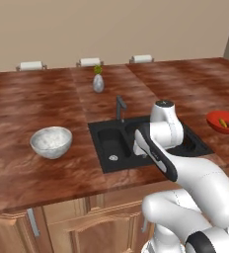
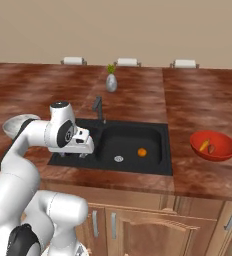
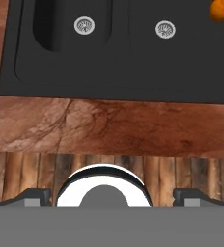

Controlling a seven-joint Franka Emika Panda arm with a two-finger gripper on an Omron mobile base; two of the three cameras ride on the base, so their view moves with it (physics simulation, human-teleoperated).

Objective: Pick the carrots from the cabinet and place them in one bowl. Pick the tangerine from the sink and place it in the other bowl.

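The black double-basin sink [image 2: 155, 127] is set into the brown counter. A small orange tangerine [image 2: 142, 152] lies in its right basin, also seen as the tangerine [image 3: 220, 8] in the hand view. My gripper [image 2: 74, 154] hangs open and empty over the counter's front edge by the left basin; the fingertips [image 3: 36, 195] stand wide apart. The red bowl [image 2: 226, 150] on the right holds both carrots [image 2: 207, 146]. The whitish-grey bowl [image 1: 51, 142] sits left of the sink. The cabinet is under the counter.
A thin dark faucet [image 1: 119, 107] rises behind the sink, and a small grey vase [image 1: 98, 82] with a green sprig stands farther back. Three white chair tops [image 1: 90, 62] line the far edge. Wooden cupboard doors [image 2: 138, 225] lie under the counter.
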